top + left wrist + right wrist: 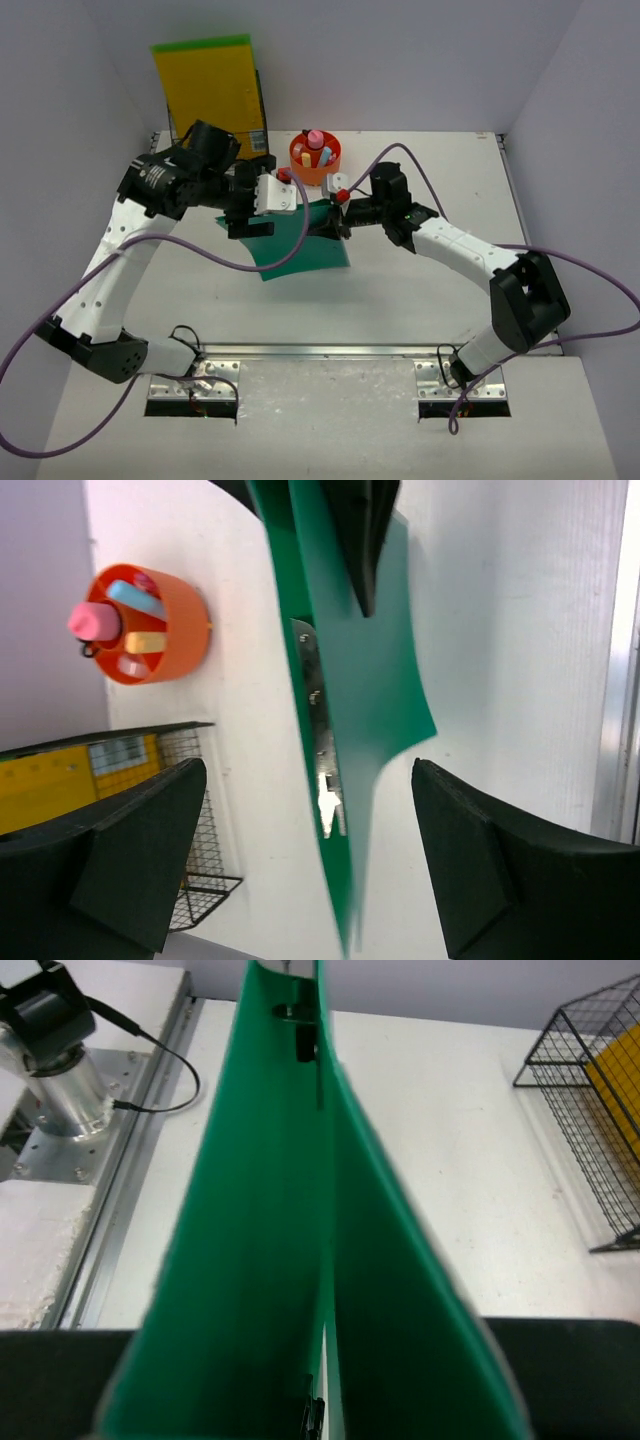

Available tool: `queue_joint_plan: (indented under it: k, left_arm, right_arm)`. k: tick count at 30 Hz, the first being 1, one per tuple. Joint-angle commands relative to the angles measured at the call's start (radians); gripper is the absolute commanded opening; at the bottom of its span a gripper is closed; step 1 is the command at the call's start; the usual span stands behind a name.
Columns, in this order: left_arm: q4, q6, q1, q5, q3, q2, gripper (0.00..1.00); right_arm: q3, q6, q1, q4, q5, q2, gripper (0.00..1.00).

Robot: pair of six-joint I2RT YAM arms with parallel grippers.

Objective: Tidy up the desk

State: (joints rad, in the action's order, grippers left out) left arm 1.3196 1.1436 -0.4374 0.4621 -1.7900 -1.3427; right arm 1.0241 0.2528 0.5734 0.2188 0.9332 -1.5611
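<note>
The bench is laid flat, its long axis running left to right and its railed front edge turned toward the arm bases. It lies beneath both end effectors. A green folder is held over it, pinched at its right edge by the closed right end effector. The left end effector is spread wide, with the folder passing between its fingers.

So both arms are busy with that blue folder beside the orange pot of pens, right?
Not blue: the folder is green, as the top view shows. Otherwise yes, both arms are at it, beside the orange pot of pens.
</note>
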Motion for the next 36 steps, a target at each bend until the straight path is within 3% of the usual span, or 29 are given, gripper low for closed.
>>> queue_joint_plan:
  k: [1, 9, 15, 20, 24, 26, 29, 30, 31, 32, 33, 34, 36]
  left_arm:
    - [-0.064, -0.045, -0.001, -0.027, -0.049, -0.01, 0.82]
    - [-0.002, -0.048, -0.052, -0.132, -0.094, -0.147, 0.77]
    - [-0.002, -0.038, -0.149, -0.212, 0.023, -0.177, 0.65]
    - [-0.001, -0.033, -0.152, -0.207, 0.046, -0.194, 0.35]
    - [-0.002, -0.025, -0.152, -0.227, 0.061, -0.194, 0.05]
    - [-0.002, -0.024, -0.152, -0.24, 0.068, -0.191, 0.0]
    - [-0.002, -0.009, -0.151, -0.268, 0.081, -0.171, 0.0]
    - [-0.001, -0.001, -0.151, -0.28, 0.084, -0.157, 0.0]
    - [-0.001, 0.007, -0.152, -0.29, 0.087, -0.147, 0.0]
    - [-0.002, 0.01, -0.152, -0.303, 0.086, -0.135, 0.0]
    - [0.0, 0.016, -0.152, -0.309, 0.087, -0.114, 0.0]
    - [0.0, 0.026, -0.152, -0.314, 0.09, -0.113, 0.0]
    - [-0.001, 0.056, -0.15, -0.33, 0.084, -0.06, 0.0]
  right_arm:
    - [0.002, 0.027, 0.025, -0.029, 0.022, 0.022, 0.0]
    - [0.052, 0.038, 0.048, -0.045, 0.0, 0.019, 0.0]
    - [0.071, 0.073, 0.054, -0.087, -0.032, 0.023, 0.0]
    - [0.061, 0.117, 0.059, -0.114, -0.05, 0.032, 0.0]
    - [0.05, 0.147, 0.065, -0.127, -0.082, 0.033, 0.0]
    - [0.049, 0.154, 0.067, -0.132, -0.094, 0.033, 0.0]
    - [0.058, 0.147, 0.069, -0.136, -0.116, 0.029, 0.03]
    - [0.064, 0.125, 0.068, -0.134, -0.123, 0.026, 0.14]
    - [0.069, 0.106, 0.069, -0.134, -0.128, 0.022, 0.36]
    - [0.071, 0.08, 0.069, -0.132, -0.128, 0.021, 0.67]
    - [0.068, 0.04, 0.069, -0.109, -0.134, 0.027, 0.85]
    - [0.058, 0.039, 0.069, -0.108, -0.134, 0.027, 0.97]
    - [0.019, -0.028, 0.067, -0.037, -0.153, 0.045, 0.99]
